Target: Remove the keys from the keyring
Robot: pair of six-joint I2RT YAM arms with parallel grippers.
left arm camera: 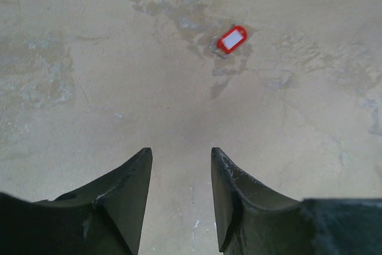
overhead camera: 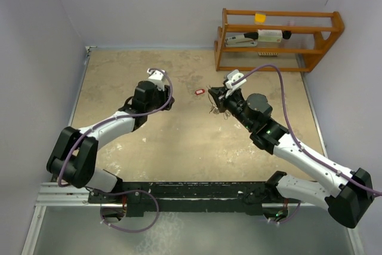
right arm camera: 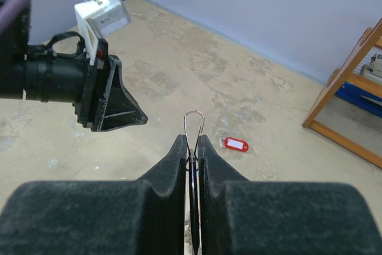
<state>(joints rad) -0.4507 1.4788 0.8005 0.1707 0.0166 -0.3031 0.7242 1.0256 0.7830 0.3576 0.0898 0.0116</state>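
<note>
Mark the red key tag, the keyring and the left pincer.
red key tag (left arm camera: pixel 231 39), left wrist view, white label centre.
keyring (right arm camera: pixel 194 112), right wrist view, top of the wire loop.
left pincer (left arm camera: pixel 181 153), left wrist view, midway between fingertips.

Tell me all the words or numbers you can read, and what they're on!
None can be read.
Red tag: its white label window looks blank.
White item on the wooden rack: any print is too small and blurred.

Red key (left arm camera: pixel 231 39) tag, white label, there on the mottled beige table (left arm camera: pixel 89 88); silver keyring (right arm camera: pixel 194 111), black right gripper (right arm camera: pixel 192 143).
</note>
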